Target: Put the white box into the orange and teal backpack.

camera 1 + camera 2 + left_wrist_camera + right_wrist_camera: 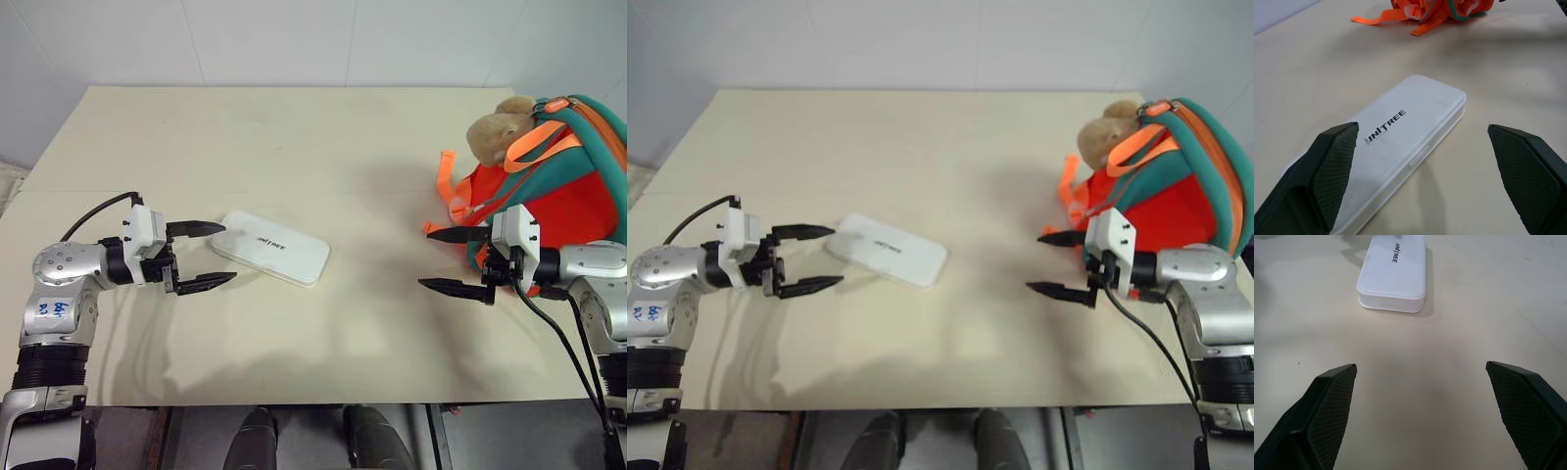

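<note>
1. The white box (270, 248) lies flat left of the table's (294, 137) middle, toward its near edge; my left gripper (203, 257), fingers spread, sits just beside it.
2. I should straddle its narrow width squarely.
3. My right gripper (458, 260) waits spread by the orange and teal backpack (558, 186) at the right edge.
</note>
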You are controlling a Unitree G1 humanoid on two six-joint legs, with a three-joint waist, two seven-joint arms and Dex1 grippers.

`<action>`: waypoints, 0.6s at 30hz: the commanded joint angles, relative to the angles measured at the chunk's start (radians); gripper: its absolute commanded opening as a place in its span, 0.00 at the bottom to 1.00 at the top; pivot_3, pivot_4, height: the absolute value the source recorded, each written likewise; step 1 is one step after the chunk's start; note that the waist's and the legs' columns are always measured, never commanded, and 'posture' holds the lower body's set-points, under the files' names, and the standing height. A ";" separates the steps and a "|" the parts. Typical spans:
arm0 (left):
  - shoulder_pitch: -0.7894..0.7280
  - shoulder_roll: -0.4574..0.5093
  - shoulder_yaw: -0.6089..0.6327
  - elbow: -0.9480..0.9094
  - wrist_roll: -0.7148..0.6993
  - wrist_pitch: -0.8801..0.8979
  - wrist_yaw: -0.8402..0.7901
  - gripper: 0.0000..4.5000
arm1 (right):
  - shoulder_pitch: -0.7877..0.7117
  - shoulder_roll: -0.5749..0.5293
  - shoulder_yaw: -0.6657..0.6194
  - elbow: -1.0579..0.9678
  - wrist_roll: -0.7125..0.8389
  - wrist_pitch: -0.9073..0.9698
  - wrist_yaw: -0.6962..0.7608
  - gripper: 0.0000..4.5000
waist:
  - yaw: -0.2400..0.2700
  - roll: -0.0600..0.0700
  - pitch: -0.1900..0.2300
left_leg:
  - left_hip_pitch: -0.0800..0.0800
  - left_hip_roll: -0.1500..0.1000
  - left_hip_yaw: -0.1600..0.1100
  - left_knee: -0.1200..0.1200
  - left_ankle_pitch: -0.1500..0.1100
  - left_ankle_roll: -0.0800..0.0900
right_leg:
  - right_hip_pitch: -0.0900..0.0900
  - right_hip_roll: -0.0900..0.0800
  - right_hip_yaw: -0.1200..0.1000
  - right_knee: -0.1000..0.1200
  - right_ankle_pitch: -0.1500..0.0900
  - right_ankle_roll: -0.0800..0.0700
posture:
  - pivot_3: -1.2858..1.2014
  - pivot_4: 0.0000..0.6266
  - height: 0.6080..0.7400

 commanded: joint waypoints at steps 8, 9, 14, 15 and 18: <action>0.001 0.005 0.020 0.007 0.012 -0.048 0.028 1.00 | -0.041 0.058 0.017 -0.025 -0.012 -0.015 -0.048 0.99 | 0.000 0.000 0.000 | 0.000 0.000 0.000 0.000 0.000 0.000 | 0.000 0.000 0.000 0.000 0.000 0.000 | 0.52 0.24 1.00; -0.005 0.010 0.023 0.022 0.019 -0.058 0.029 1.00 | -0.047 0.067 0.022 -0.028 -0.015 -0.016 -0.055 0.99 | -0.001 0.000 0.000 | 0.000 0.000 0.000 0.000 0.000 0.000 | 0.000 0.000 0.000 0.000 0.000 0.000 | 0.52 0.24 1.00; -0.093 0.038 0.051 0.185 0.079 -0.196 0.070 0.82 | -0.075 0.142 0.088 -0.065 -0.094 -0.025 -0.152 0.86 | -0.001 0.000 0.000 | 0.001 0.000 0.000 0.000 0.001 -0.001 | 0.000 0.000 0.000 0.002 0.000 0.000 | 0.52 0.24 1.00; -0.109 0.045 0.053 0.222 0.092 -0.220 0.075 0.76 | -0.074 0.161 0.106 -0.077 -0.107 -0.020 -0.171 0.79 | -0.001 0.000 0.000 | 0.001 0.000 -0.001 0.000 0.001 -0.001 | -0.001 0.000 0.000 0.002 0.000 0.000 | 0.52 0.24 1.00; -0.141 0.051 0.047 0.308 0.121 -0.266 0.087 0.56 | -0.063 0.218 0.159 -0.097 -0.154 -0.002 -0.242 0.58 | -0.002 0.000 0.000 | 0.000 0.000 0.000 0.000 0.001 -0.001 | -0.001 0.000 0.000 0.002 0.000 0.000 | 0.52 0.24 1.00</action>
